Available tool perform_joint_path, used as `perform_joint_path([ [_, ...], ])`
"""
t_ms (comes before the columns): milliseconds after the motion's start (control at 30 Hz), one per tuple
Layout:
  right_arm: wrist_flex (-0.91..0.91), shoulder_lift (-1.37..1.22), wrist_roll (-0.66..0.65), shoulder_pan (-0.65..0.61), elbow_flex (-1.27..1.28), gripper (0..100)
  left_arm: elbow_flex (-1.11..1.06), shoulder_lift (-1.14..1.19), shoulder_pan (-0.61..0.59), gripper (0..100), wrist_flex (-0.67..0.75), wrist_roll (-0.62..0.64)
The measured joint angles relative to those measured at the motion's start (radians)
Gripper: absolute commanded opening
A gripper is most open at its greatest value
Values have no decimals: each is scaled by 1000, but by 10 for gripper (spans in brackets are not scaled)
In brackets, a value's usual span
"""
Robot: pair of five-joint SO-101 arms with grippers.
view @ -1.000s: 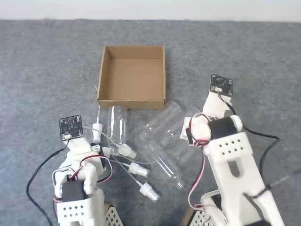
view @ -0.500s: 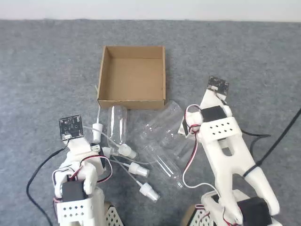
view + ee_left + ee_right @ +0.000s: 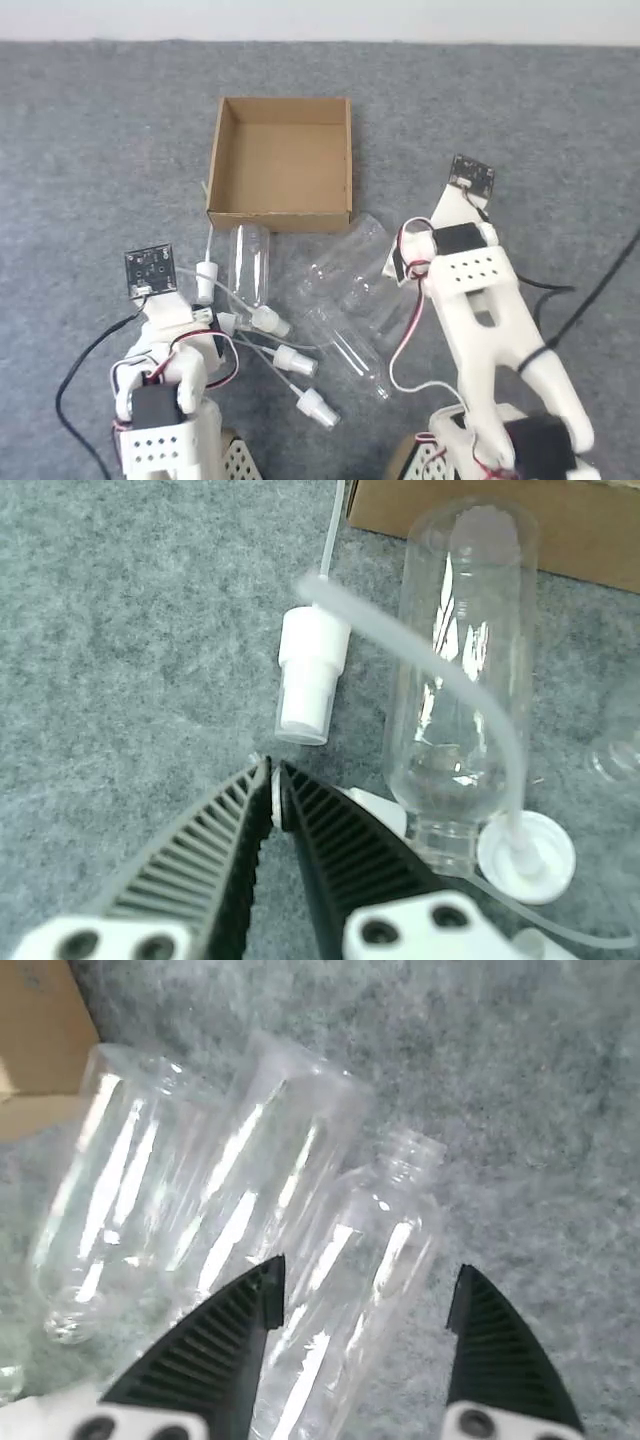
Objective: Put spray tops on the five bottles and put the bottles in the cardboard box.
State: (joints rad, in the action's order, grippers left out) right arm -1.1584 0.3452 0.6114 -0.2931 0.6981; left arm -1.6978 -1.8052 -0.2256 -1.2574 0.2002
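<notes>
In the high view, the open brown cardboard box (image 3: 278, 218) is seen with nothing inside. The clear plastic bottles (image 3: 345, 290) lie uncapped on the grey carpet (image 3: 100, 150) just in front of it. The white spray tops (image 3: 295, 360), with their tubes, are scattered between the bottles and the left arm (image 3: 165, 340). Over the last second the right arm (image 3: 470, 290) has been stretched forward and lowered over the bottles. The left arm has been kept still, and no bottle or top has been shifted.

In the left wrist view, the left gripper (image 3: 273, 770) is shown with its jaws all but closed and nothing held. One spray top and a bottle neck lie just beyond it.

In the right wrist view, the right gripper (image 3: 368, 1272) is partly open astride one lying bottle (image 3: 390, 1220), which is not yet clamped. A first pick-up appears to be prepared; no top is fitted and nothing is boxed.
</notes>
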Motion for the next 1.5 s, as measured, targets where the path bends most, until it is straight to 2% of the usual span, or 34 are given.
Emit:
perform_joint_path([
  [267,46,-163,0,2,-2,229,0,0,0,12,0,0],
  [567,78,-222,0,8,-2,228,0,0,0,12,0,0],
  [867,78,-262,-23,109,-2,226,0,0,0,12,0,0],
  [1100,75,-262,-54,126,-2,65,0,0,0,12,0,0],
  [1300,71,-264,-124,129,-2,56,0,0,0,12,0,0],
  [1500,-18,-261,-227,124,-2,58,0,0,0,12,0,0],
])
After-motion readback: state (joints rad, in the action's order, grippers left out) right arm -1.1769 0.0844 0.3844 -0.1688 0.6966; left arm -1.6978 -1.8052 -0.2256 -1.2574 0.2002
